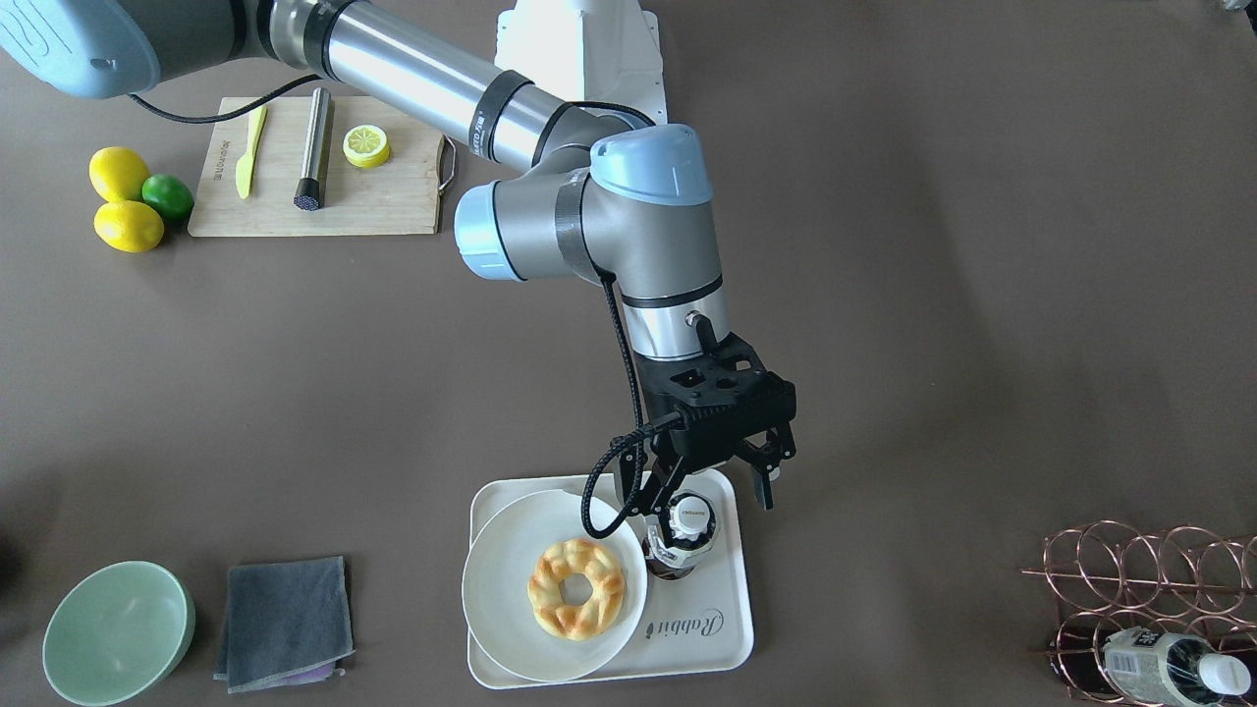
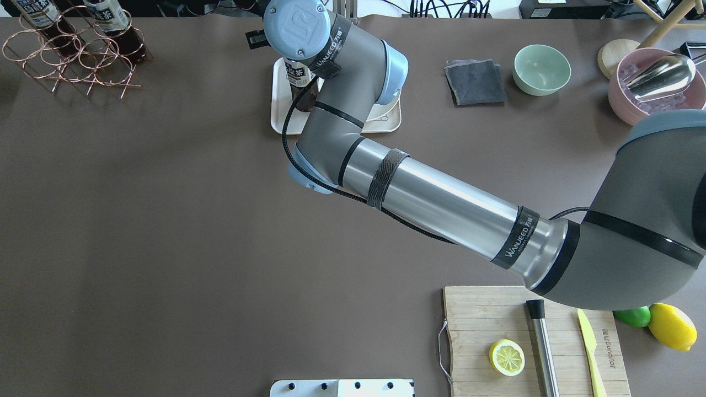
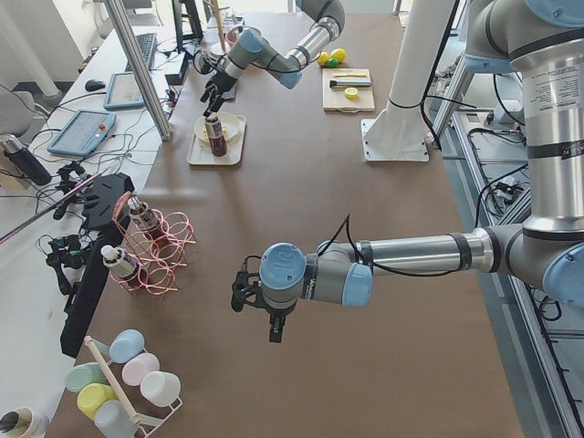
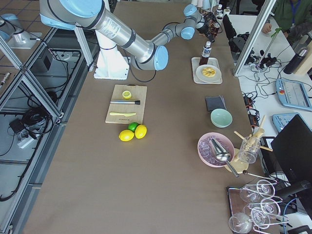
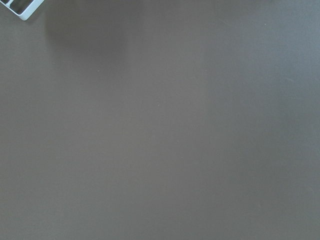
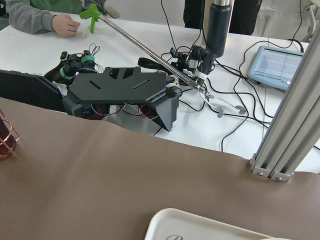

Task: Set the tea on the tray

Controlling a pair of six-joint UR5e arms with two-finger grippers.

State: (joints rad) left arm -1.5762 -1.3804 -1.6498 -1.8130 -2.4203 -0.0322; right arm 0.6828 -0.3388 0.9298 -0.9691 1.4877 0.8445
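Observation:
The tea [image 1: 690, 520] stands upright on the cream tray [image 1: 732, 648], beside the plate, with its white cap up. It also shows in the overhead view [image 2: 298, 74] and in both side views [image 3: 216, 137] [image 4: 206, 52]. My right gripper [image 1: 702, 501] hangs just above the cap, jaws spread wide and apart from the bottle. A corner of the tray shows in the right wrist view [image 6: 200, 225]. My left gripper [image 3: 274, 319] hovers low over bare table far from the tray; I cannot tell whether it is open.
A round white plate [image 1: 501, 579] with a ring-shaped pastry [image 1: 576, 587] fills the tray's other half. A copper wire rack [image 1: 1149, 579] holds two look-alike bottles [image 1: 1169, 668]. A green bowl [image 1: 118, 633], a grey cloth [image 1: 285, 624] and a wooden cutting board [image 1: 373, 196] lie apart.

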